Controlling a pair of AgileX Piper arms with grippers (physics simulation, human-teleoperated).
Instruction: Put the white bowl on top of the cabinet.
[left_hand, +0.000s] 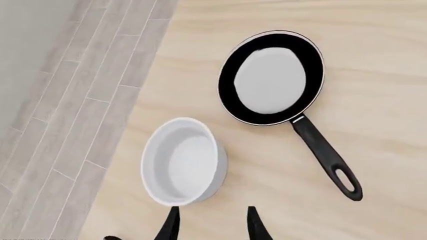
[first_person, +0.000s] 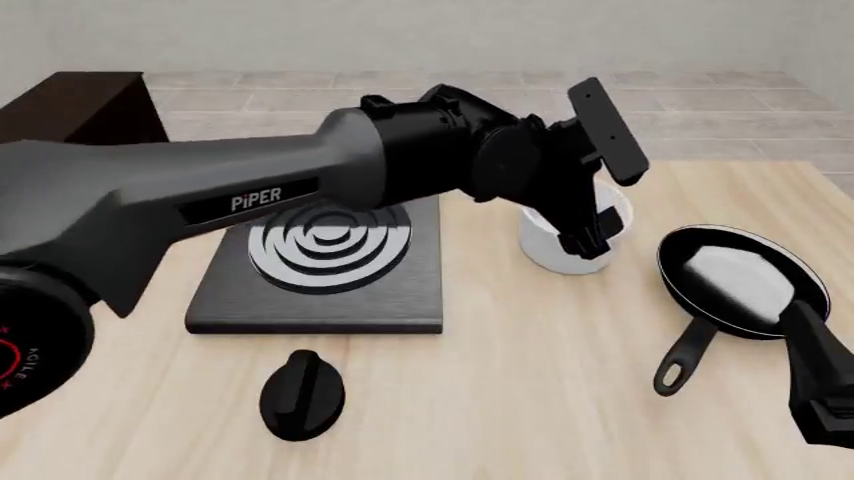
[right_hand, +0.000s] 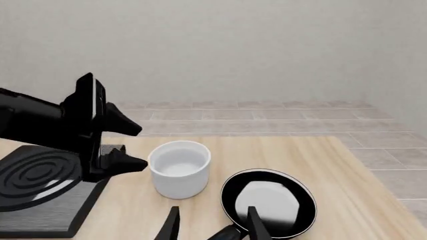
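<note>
The white bowl (first_person: 545, 243) stands upright on the wooden table between the stove plate and the frying pan, partly hidden by my left arm. It shows in the left wrist view (left_hand: 183, 161) and in the right wrist view (right_hand: 179, 167). My left gripper (first_person: 591, 238) is open and empty above the bowl, fingertips still well away from it; it also shows in the right wrist view (right_hand: 139, 146) and in its own view (left_hand: 212, 226). The dark brown cabinet (first_person: 80, 105) stands at the far left. My right gripper (right_hand: 213, 226) is open and empty, near the pan.
A black frying pan (first_person: 734, 278) with a white reflection lies right of the bowl, handle toward the front. A flat black stove plate (first_person: 327, 262) with rings lies at the centre left. A black knob (first_person: 304, 393) lies in front of it. My right arm (first_person: 821, 380) is at the lower right.
</note>
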